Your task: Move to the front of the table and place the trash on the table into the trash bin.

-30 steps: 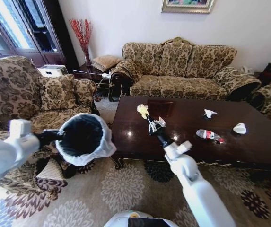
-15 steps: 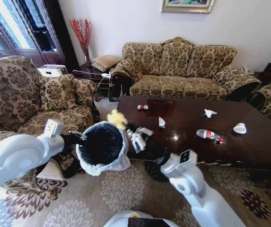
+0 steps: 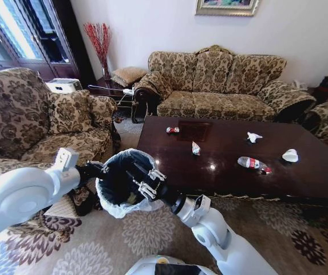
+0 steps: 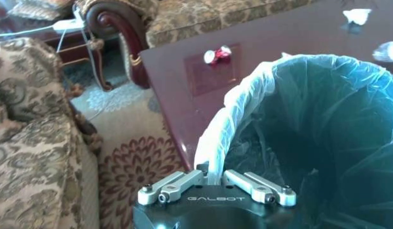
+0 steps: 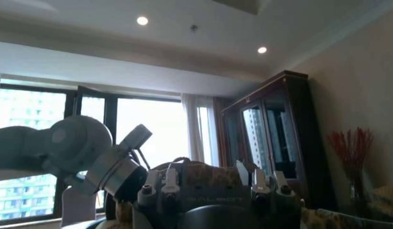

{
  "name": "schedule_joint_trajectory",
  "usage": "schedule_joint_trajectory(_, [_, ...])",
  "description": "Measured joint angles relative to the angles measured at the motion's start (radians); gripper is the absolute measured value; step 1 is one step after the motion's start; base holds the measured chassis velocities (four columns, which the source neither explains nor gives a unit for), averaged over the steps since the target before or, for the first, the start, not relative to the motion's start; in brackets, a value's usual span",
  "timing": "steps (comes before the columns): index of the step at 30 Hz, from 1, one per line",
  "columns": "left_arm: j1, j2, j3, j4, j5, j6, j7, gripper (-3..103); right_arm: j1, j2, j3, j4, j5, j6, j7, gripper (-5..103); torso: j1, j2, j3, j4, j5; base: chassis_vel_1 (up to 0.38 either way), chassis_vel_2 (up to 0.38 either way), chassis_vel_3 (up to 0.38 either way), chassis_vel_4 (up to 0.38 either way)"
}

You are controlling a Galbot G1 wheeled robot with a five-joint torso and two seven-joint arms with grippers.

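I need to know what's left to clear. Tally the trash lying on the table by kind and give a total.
Plastic bottle with red label: 1
Crumpled white tissues: 2
Small wrappers: 2
Total on the table: 5

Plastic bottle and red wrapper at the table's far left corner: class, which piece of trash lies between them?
In the head view, a small red-and-white wrapper lies on the table between the red wrapper and the plastic bottle.
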Motion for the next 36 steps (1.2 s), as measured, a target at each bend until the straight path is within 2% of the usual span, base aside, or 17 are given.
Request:
schedule_joint_trajectory(3, [-0.003,-0.015,0.002,0.035,0.009,0.000,-0.001,0,-0.024,0.011,0.091,0.013,0.019,-0.002,0.082,65,0.000,0.000,0.000,0.0001,0.0001,0.000,0.000,0.000,0.000])
schedule_joint_trajectory(5, [-0.004,-0.018,0.002,0.042,0.011,-0.001,-0.002,0,-0.031,0.014,0.119,0.013,0.029,-0.021,0.109,65,0.000,0.000,0.000,0.0001,-0.0001,0.000,0.000,0.000,0.000])
schedule_joint_trajectory(6, [-0.006,-0.024,0.001,0.052,0.013,-0.001,-0.002,0,-0.048,0.020,0.184,0.011,0.053,-0.101,0.164,77,0.000,0.000,0.000,0.0001,0.0001,0.000,0.000,0.000,0.000])
schedule_joint_trajectory(7, [-0.007,-0.030,-0.001,0.056,0.014,-0.001,-0.001,0,-0.064,0.022,0.243,-0.005,0.088,-0.164,0.182,82,0.000,0.000,0.000,0.0000,-0.0002,0.000,0.000,0.000,0.000])
schedule_joint_trajectory(10, [-0.009,-0.039,-0.005,0.057,0.014,-0.002,0.002,0,-0.081,0.027,0.307,-0.090,0.092,-0.177,0.210,87,0.000,0.000,0.000,-0.0002,0.0002,0.000,0.000,0.000,0.000])
schedule_joint_trajectory(11, [-0.009,-0.040,-0.006,0.055,0.015,-0.003,0.003,0,-0.085,0.033,0.316,-0.122,0.077,-0.175,0.238,93,0.000,0.000,0.000,0.0000,0.0005,0.000,0.000,0.000,0.000])
schedule_joint_trajectory(12, [-0.009,-0.040,-0.006,0.055,0.015,-0.003,0.003,0,-0.085,0.033,0.316,-0.122,0.077,-0.175,0.238,93,0.000,0.000,0.000,0.0000,0.0005,0.000,0.000,0.000,0.000])
schedule_joint_trajectory(14, [-0.013,-0.040,-0.005,0.048,0.014,-0.003,0.004,0,-0.089,0.047,0.319,-0.155,0.060,-0.177,0.288,99,0.000,0.000,0.000,0.0000,0.0002,0.000,0.000,0.000,0.000])
schedule_joint_trajectory(19, [-0.015,-0.040,-0.005,0.038,0.014,-0.003,0.005,0,-0.087,0.062,0.319,-0.199,0.003,-0.190,0.334,100,0.000,0.000,0.000,0.0000,0.0001,-0.035,0.053,0.053,-0.039])
schedule_joint_trajectory(27, [-0.013,-0.064,0.001,0.031,0.024,-0.006,0.005,0,-0.072,0.073,0.321,-0.250,-0.016,-0.204,0.365,100,0.000,0.000,0.000,0.0000,0.0000,-0.167,0.164,0.155,-0.165])
schedule_joint_trajectory(31, [-0.013,-0.074,0.014,0.026,0.033,-0.008,0.006,0,-0.072,0.073,0.316,-0.254,-0.021,-0.204,0.408,100,0.000,0.000,0.000,-0.0001,0.0001,-0.265,0.251,0.266,-0.260])
schedule_joint_trajectory(33, [-0.013,-0.081,0.018,0.023,0.037,-0.008,0.007,0,-0.072,0.084,0.321,-0.269,-0.058,-0.215,0.465,100,0.001,0.000,0.000,-0.0001,0.0001,-0.247,0.265,0.264,-0.263])
schedule_joint_trajectory(36, [-0.012,-0.088,0.018,0.023,0.041,-0.009,0.008,0,-0.075,0.091,0.335,-0.285,-0.065,-0.233,0.503,100,0.001,0.000,0.000,0.0002,0.0002,-0.193,0.239,0.201,-0.213])
